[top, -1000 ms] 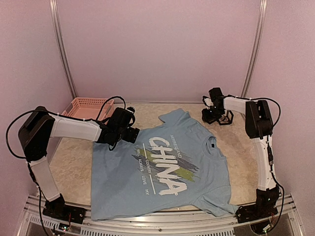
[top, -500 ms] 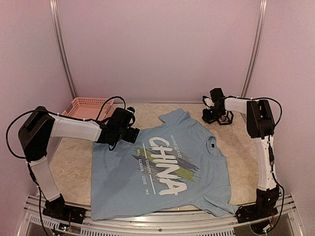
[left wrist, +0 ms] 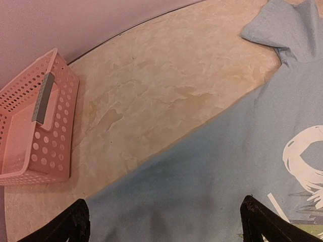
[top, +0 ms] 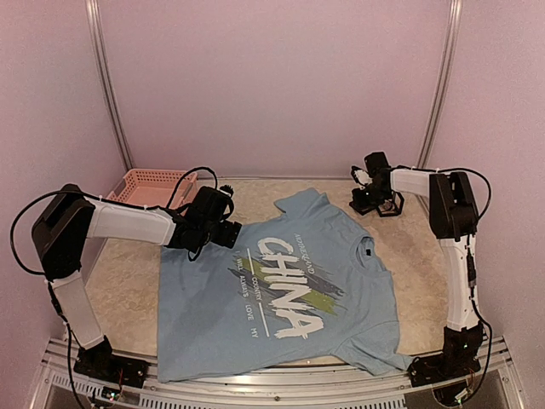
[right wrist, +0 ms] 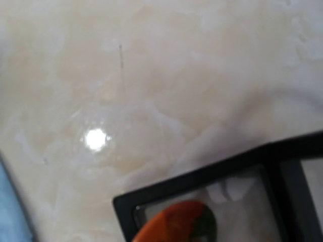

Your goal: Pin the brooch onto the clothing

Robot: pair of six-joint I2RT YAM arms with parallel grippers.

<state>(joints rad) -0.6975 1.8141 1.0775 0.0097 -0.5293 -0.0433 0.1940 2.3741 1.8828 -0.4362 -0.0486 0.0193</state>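
Layout: shirt [top: 281, 290] flat, centre; brooch [right wrist: 176, 224] in case [right wrist: 202, 176], far right. Jaws: left gripper [left wrist: 164, 217] wide apart over shirt; right gripper [top: 368, 198] at case — cannot tell. Risk: off-centre pinch flicks brooch out.

White arms [top: 128, 223], black joints [top: 61, 228], looping black cables [top: 196, 169].

The T-shirt [top: 213, 315] lies spread flat on the table [top: 128, 281], print side up: light blue, short-sleeved, with big white "CHINA" lettering [top: 285, 281] over green and dark brush strokes. Its dark-lined collar [top: 366, 252] points to the right and its hem to the left, with one sleeve toward the back wall and the other near the front edge. The brooch [right wrist: 176, 222] shows only as a blurred rounded shape, orange-red with a green patch, inside a black frame [right wrist: 202, 176] just beyond the collar end.
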